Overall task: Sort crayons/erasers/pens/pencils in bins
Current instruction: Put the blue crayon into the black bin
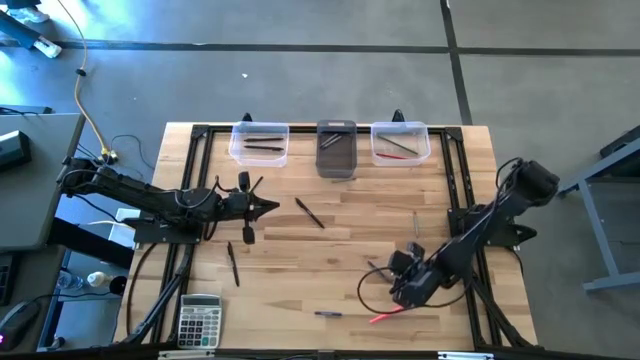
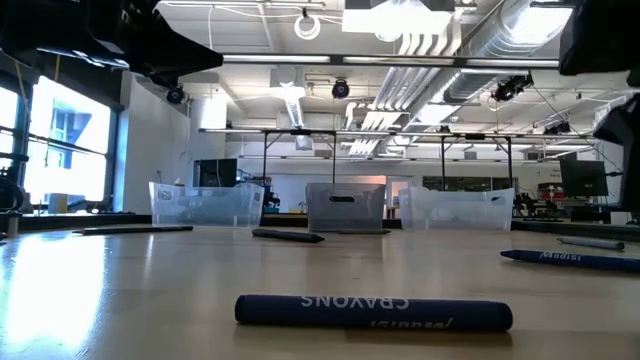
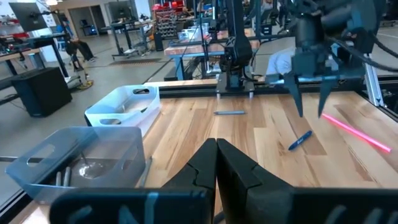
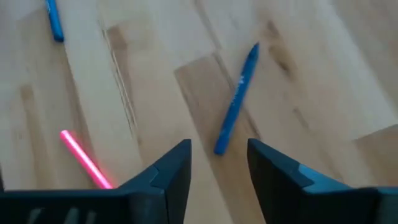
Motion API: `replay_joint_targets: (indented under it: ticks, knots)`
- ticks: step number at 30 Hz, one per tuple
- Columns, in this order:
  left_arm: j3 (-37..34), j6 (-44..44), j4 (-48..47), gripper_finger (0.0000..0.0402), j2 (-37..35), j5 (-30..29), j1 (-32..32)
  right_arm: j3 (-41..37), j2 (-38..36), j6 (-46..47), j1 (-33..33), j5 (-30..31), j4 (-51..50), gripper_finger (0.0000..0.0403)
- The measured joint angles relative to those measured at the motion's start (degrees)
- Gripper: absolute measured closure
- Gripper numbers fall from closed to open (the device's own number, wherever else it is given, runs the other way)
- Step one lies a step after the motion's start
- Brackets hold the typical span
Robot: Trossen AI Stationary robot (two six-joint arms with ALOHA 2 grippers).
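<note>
My right gripper (image 1: 398, 283) is open above the table near the front right. Its fingers stand just short of a blue crayon (image 4: 236, 106) that lies flat on the wood, with a pink stick (image 4: 84, 158) beside it. My left gripper (image 1: 268, 207) is shut and empty over the table's left middle. A black pen (image 1: 310, 213) lies just past it. Three bins stand along the far edge: a clear one (image 1: 260, 143) with dark sticks, a dark grey one (image 1: 336, 150), and a clear one (image 1: 400, 142) with a red stick.
Another blue crayon (image 1: 328, 313) lies near the front edge and fills the low view's foreground (image 2: 375, 312). One more black stick lies at the left and a grey pencil (image 3: 229, 113) at the right. A calculator (image 1: 199, 320) sits at the front left corner.
</note>
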Motion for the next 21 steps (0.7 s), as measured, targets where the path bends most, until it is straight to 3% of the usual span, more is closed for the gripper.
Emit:
replay_joint_targets:
  ticks: [13, 21]
  knots:
    - [0.0, -1.5, -0.2, 0.0401, 0.0, 0.2, 0.0, 6.5, 13.7, 5.4, 0.5, 5.3, -4.6, 0.0256]
    - [0.0, -3.6, -0.3, 0.0401, 0.0, 1.2, 0.0, 7.3, 15.5, 6.3, -0.2, 4.9, -5.5, 0.0318]
